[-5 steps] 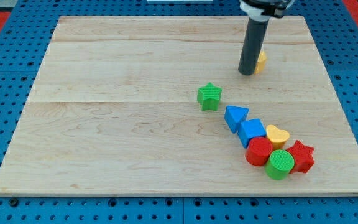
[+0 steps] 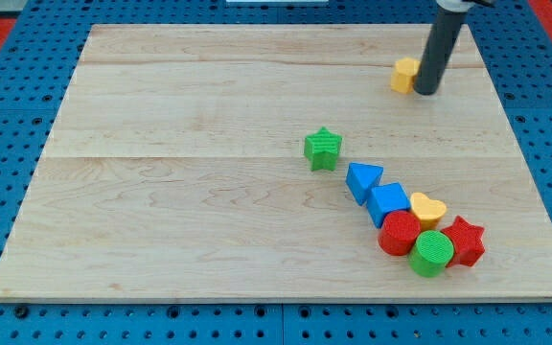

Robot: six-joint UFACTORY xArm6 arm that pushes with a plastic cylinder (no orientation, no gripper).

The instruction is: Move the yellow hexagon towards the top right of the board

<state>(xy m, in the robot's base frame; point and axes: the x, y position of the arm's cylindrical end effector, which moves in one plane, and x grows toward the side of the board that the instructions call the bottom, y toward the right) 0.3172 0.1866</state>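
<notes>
The yellow hexagon (image 2: 405, 75) sits on the wooden board (image 2: 209, 192) near its top right part. My tip (image 2: 426, 92) is down on the board just to the right of the hexagon, touching or almost touching its right side. The dark rod rises from there to the view's top edge and hides part of the hexagon's right side.
A green star (image 2: 323, 148) lies near the board's middle. Lower right is a cluster: blue triangle (image 2: 362, 179), blue cube (image 2: 388, 203), yellow heart (image 2: 428, 208), red cylinder (image 2: 400, 233), green cylinder (image 2: 432, 253), red star (image 2: 464, 241).
The rod moved from the hexagon's left side to its right side and up the view. The hexagon sits slightly higher and is now mostly uncovered.
</notes>
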